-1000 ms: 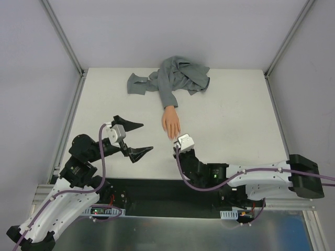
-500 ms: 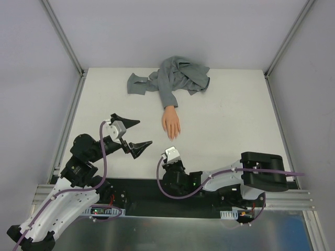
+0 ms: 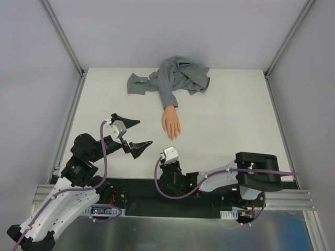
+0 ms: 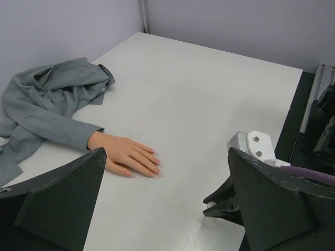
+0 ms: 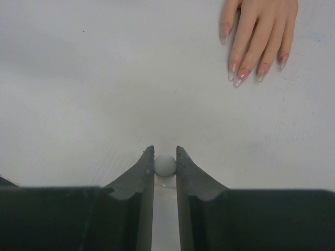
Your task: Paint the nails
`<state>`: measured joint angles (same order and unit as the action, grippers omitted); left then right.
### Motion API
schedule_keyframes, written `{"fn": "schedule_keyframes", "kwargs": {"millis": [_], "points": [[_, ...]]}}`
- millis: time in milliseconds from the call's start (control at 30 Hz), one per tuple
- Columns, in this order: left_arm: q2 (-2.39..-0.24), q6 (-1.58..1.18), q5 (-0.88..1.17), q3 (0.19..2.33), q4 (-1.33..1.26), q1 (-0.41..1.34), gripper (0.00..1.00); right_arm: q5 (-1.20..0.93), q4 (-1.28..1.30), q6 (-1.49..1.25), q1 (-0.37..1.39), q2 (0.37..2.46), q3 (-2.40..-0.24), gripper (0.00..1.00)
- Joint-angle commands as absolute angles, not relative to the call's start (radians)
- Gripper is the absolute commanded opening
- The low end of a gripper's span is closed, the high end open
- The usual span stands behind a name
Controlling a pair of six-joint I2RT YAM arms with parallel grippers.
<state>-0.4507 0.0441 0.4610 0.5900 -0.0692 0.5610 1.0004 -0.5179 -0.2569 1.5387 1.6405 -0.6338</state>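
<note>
A white tabletop, enclosed by pale grey walls and metal frame posts, is seen from above. A peach, skin-coloured mannequin hand is laid palm down near the middle of it, with the fingers pointed toward the arms' bases. Its wrist is covered by a grey fabric sleeve, which is bunched into a crumpled heap toward the far edge. The nails — long, glossy and tinged pink — are seen at the fingertips, low against the table surface. In the right wrist view they are found at the upper right.

The right claw is positioned low over the near part of the table, pointed toward the mannequin hand and apart from it. Its two dark fingers are pressed nearly together, and a small pale round-topped object is pinched between them; what it is cannot be told for certain. Only white tabletop is seen between this claw and the fingertips.

The left claw is positioned to the left of the mannequin hand, apart from it, with its black fingers spread wide. In the left wrist view, the mannequin hand and the right claw are framed between those spread fingers — the hand to the left, the claw to the right.
</note>
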Motion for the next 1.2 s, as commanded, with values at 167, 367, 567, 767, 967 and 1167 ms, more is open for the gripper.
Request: {"fn": "schedule_keyframes", "kwargs": {"millis": [167, 367, 567, 767, 967, 1167], "points": [[-0.457, 0.035, 0.466, 0.597, -0.101, 0.548, 0.99, 1.037, -0.346, -0.282, 1.545, 1.592, -0.748, 0.52], [-0.457, 0.032, 0.449, 0.598, -0.101, 0.548, 0.99, 1.074, 0.102, -0.403, 1.532, 1.390, -0.867, 0.69], [-0.468, 0.020, 0.443, 0.600, -0.101, 0.548, 0.99, 1.014, 0.392, -0.466, 1.444, 1.013, -0.818, 0.73], [-0.483, 0.003, 0.433, 0.601, -0.101, 0.548, 0.99, 0.922, 0.613, -0.405, 1.244, 0.638, -0.787, 0.80], [-0.521, 0.003, 0.428, 0.607, -0.103, 0.548, 0.99, 1.008, 0.779, -0.404, 1.235, 0.534, -0.888, 0.89], [-0.541, -0.026, 0.431, 0.609, -0.104, 0.548, 0.99, 1.006, 0.767, -0.357, 1.221, 0.584, -0.894, 1.00]]}}
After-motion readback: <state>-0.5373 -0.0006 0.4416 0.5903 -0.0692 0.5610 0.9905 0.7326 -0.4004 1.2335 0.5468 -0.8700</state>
